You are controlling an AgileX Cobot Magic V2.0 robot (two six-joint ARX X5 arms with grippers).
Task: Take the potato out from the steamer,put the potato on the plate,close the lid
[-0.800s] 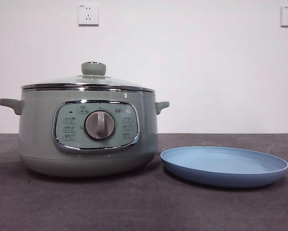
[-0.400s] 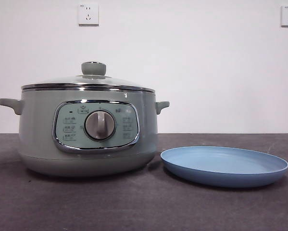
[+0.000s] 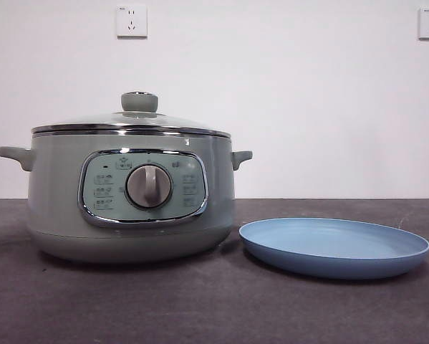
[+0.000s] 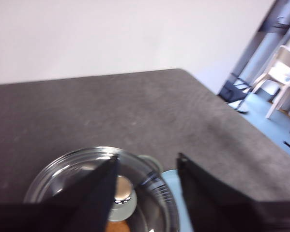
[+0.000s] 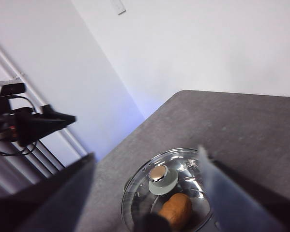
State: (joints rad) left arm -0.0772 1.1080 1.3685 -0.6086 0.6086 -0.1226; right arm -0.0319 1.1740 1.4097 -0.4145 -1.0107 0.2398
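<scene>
The sage-green steamer [image 3: 128, 193] stands on the left of the dark table with its glass lid [image 3: 132, 122] closed and the green knob [image 3: 140, 102] on top. The light-blue plate [image 3: 334, 247] lies empty to its right. The orange-brown potato [image 5: 176, 209] shows through the glass inside the steamer, beside the knob [image 5: 162, 180]. My left gripper [image 4: 147, 162] is open, high above the lid [image 4: 62, 179] and knob [image 4: 120, 199]. My right gripper [image 5: 145, 154] is open, also high above the lid [image 5: 183, 166]. Neither gripper shows in the front view.
The dark table [image 3: 214, 308] runs to a white wall with two sockets [image 3: 131, 21]. The table's rounded far corner [image 4: 183, 72] shows in the left wrist view, with chairs [image 4: 280, 72] beyond. A black arm part [image 5: 33, 123] hangs off the table's side.
</scene>
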